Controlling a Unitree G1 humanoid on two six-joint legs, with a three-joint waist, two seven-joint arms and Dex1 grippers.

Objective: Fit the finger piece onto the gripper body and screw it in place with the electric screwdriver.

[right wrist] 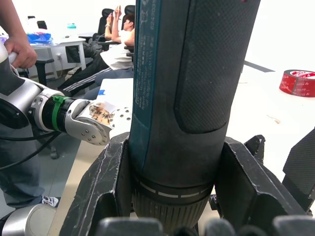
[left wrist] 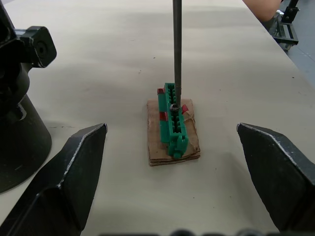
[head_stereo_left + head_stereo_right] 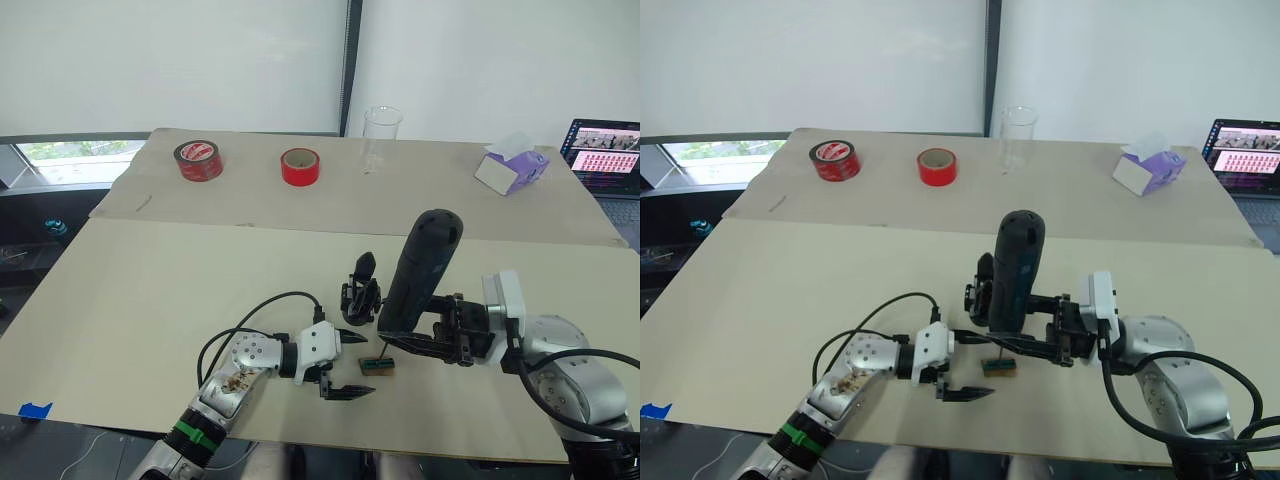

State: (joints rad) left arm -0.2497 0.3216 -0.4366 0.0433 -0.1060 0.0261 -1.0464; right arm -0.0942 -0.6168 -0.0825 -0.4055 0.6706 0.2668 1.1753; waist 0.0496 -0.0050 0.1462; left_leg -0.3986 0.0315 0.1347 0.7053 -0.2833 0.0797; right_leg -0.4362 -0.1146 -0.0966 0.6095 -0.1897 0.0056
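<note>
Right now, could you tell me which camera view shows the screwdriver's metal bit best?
The left wrist view: the bit stands upright, its tip in the green block. The eye views show it as a thin sliver under the electric screwdriver; the right wrist view shows the tool's body.

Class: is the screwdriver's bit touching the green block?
Touching. The left wrist view shows the bit coming straight down into the green block, its tip seated there.

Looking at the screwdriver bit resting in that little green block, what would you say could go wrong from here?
The electric screwdriver is held upright in the right gripper, its thin bit in a screw on the green block. That block is taped to cardboard, but a push or spin might tip or drag it. The open left gripper and the gripper body stand close, so a swing could knock either.
</note>
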